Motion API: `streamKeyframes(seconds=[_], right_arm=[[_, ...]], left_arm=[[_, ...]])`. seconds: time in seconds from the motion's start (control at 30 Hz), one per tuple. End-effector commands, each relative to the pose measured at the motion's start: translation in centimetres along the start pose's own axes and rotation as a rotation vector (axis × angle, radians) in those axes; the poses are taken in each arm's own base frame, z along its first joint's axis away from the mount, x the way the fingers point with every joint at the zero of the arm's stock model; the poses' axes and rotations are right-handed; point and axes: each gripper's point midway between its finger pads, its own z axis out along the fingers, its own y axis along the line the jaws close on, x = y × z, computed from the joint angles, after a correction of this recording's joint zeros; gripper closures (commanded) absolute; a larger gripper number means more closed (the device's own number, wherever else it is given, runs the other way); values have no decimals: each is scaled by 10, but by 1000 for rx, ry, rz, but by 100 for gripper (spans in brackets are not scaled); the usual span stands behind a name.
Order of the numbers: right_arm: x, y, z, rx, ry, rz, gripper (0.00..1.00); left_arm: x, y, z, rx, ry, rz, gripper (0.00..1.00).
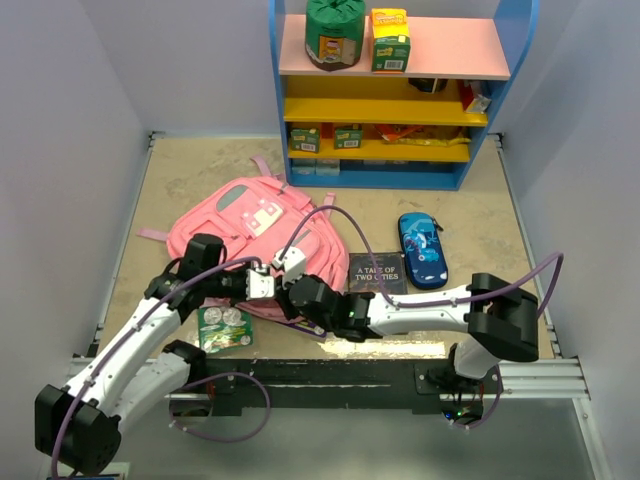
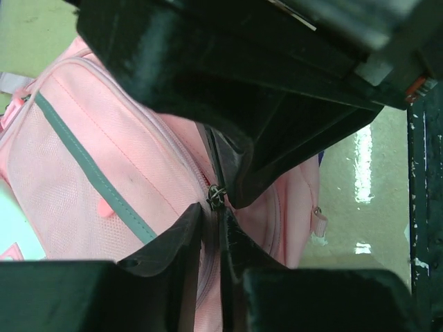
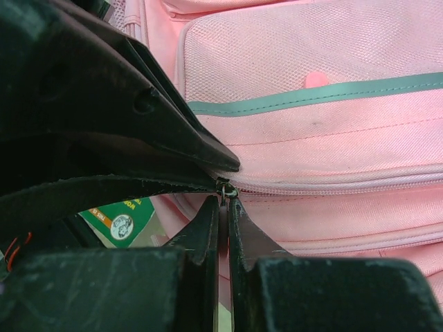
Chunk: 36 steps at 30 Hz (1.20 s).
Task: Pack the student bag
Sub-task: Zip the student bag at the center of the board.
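Note:
The student bag [image 1: 250, 222] is a pink backpack with a grey stripe, lying flat left of centre. Both grippers meet at its near edge. My left gripper [image 1: 272, 293] is shut on a pink strip at a zipper slider [image 2: 216, 195]; its tips show in the left wrist view [image 2: 213, 211], with the right gripper's dark finger [image 2: 263, 159] just above. My right gripper [image 1: 290, 300] is shut on the zipper pull [image 3: 226, 190]; its tips show in the right wrist view [image 3: 223, 204]. The zipper line [image 3: 332, 185] runs closed to the right. The bag [image 3: 311, 90] fills that view.
A dark book [image 1: 377, 273] and a blue pencil case [image 1: 422, 248] lie right of the bag. A green packet [image 1: 225, 327] lies at the bag's near left, also in the right wrist view [image 3: 121, 220]. A blue shelf unit [image 1: 390, 90] with boxes stands at the back.

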Motion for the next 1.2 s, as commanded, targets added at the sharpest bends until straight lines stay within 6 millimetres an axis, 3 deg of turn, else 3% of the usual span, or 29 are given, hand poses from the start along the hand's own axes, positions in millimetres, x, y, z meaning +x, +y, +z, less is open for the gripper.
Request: streamKeyframes(seconds=[0.0, 0.1, 0.2, 0.23, 0.4, 0.5, 0.6, 0.67, 0.73, 0.8, 0.93, 1.17], right_arm=[[-57, 13, -13, -57, -135, 59, 100], [-52, 1, -12, -37, -122, 64, 100], [-48, -30, -12, 5, -115, 79, 100], [-42, -50, -9, 29, -100, 84, 100], [-44, -101, -7, 120, -100, 61, 100], [-41, -116, 1, 147, -83, 48, 100], [-41, -152, 12, 207, -70, 57, 100], [-42, -166, 23, 222, -56, 52, 100], [-57, -186, 31, 255, -73, 38, 100], [-53, -208, 44, 295, -44, 14, 100], [-83, -223, 60, 323, -89, -22, 100], [-104, -228, 78, 349, -111, -61, 100]], left_arm=[[-9, 8, -1, -41, -31, 42, 87], [-10, 9, -2, -49, -29, 40, 92], [-14, 10, -4, -55, -34, 51, 94], [-15, 10, -5, -56, -36, 54, 94], [-27, 7, -8, -47, -61, 53, 95], [-36, 6, -9, -41, -81, 62, 99], [-45, 0, -12, -14, -104, 87, 100], [-51, -5, -16, 13, -111, 110, 100], [-56, -12, -19, 43, -126, 116, 100], [-62, -20, -22, 80, -153, 165, 100], [-64, -37, -29, 143, -171, 198, 100], [-58, -53, -30, 214, -166, 248, 100]])
